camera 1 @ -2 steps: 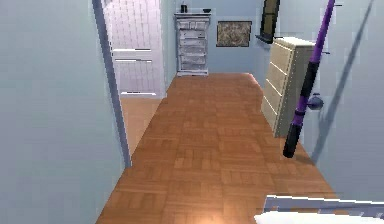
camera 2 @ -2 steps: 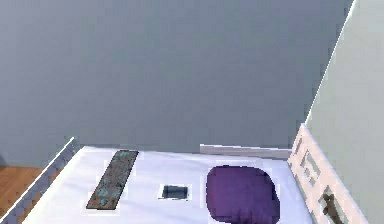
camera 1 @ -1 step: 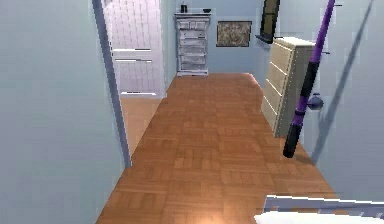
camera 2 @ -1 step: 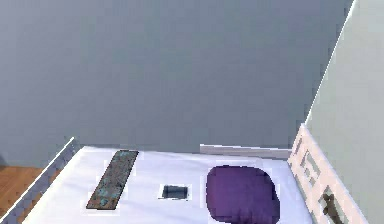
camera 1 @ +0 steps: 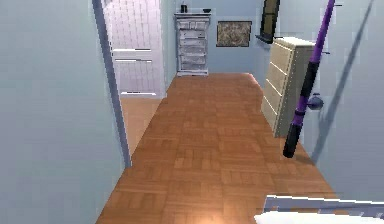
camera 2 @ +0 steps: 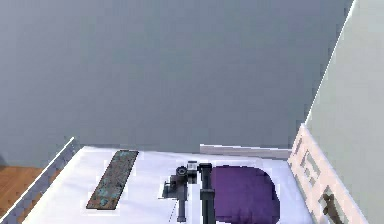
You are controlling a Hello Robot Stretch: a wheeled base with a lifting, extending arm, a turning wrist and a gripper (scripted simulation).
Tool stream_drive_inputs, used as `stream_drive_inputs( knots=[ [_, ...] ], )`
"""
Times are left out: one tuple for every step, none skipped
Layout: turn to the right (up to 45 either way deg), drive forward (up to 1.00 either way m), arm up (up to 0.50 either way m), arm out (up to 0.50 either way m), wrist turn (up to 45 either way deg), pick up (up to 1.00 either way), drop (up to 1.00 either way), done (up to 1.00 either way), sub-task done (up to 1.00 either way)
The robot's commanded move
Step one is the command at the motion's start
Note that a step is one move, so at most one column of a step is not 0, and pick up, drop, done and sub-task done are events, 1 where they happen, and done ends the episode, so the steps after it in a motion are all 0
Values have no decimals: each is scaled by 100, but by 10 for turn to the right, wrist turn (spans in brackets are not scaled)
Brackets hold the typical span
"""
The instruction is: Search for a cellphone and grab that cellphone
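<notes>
1. I am taking the flat dark slab [camera 2: 113,180] on the white bed [camera 2: 66,192] as too big to be the cellphone. It is long, thin and lying flat.
2. The gripper [camera 2: 183,186] is sitting over the bed, just beside the slab towards the arm side view's right, with bare sheet between them. I cannot tell whether they are touching.
3. I cannot tell how the fingers are set, or whether the gripper is holding anything, because its far end is not clear against the bedding.
4. The arm [camera 2: 206,195] is rising from the bottom edge. A purple cushion [camera 2: 246,190] is lying right beside it on its other side.
5. Looking ahead, I am seeing a wood floor [camera 1: 210,130] running down a hallway, with a pale dresser [camera 1: 285,85] and a leaning purple pole [camera 1: 308,85] at the right. A white drawer unit [camera 1: 193,48] and a framed picture [camera 1: 234,33] are at the far wall. I am not seeing anything phone-like there.
6. I am judging the search as not yet done, with no cellphone clearly in view. The grab is not yet done. What is left is finding the cellphone, lining up over it, taking it and lifting it clear.
</notes>
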Motion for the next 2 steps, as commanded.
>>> stream_drive_inputs(
  knots=[
    [0, 0, 0, 0, 450, 0, 0, 0, 0],
    [0, 0, 0, 0, 450, 0, 0, 0, 0]
  ],
)
